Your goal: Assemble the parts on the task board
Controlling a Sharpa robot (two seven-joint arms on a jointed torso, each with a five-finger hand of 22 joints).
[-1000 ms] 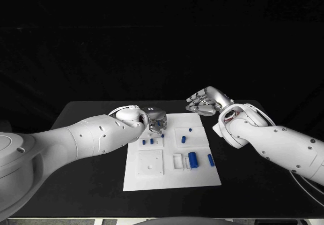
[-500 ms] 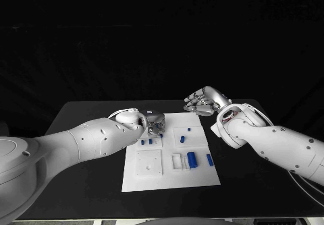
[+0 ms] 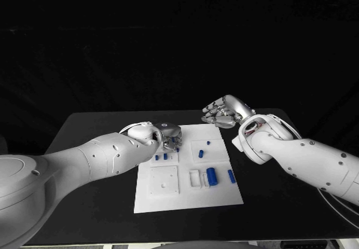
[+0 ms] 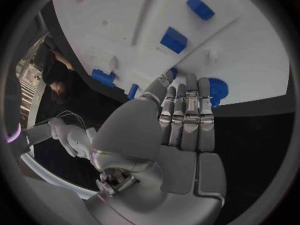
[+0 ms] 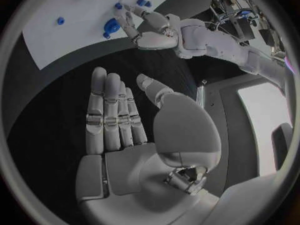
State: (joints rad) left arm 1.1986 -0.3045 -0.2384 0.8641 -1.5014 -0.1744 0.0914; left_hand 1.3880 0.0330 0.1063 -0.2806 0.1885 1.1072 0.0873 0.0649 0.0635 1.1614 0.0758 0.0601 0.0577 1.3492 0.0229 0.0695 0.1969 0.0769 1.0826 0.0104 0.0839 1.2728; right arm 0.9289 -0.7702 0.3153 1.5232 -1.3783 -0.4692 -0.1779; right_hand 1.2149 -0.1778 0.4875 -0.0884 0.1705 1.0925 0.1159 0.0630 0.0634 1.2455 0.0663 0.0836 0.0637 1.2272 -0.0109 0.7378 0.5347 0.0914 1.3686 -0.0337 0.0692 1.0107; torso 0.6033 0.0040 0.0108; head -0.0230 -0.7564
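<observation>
left hand (image 3: 169, 137): released, over task board (image 3: 187, 197) far-left corner, by blue gear (image 4: 218, 90) | right hand (image 3: 226, 111): released, beyond far edge

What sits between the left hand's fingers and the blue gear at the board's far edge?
Nothing visible. In the left wrist view the left hand has its fingers stretched straight toward the blue gear on the task board; the fingertips overlap its edge, though contact can't be confirmed.
</observation>
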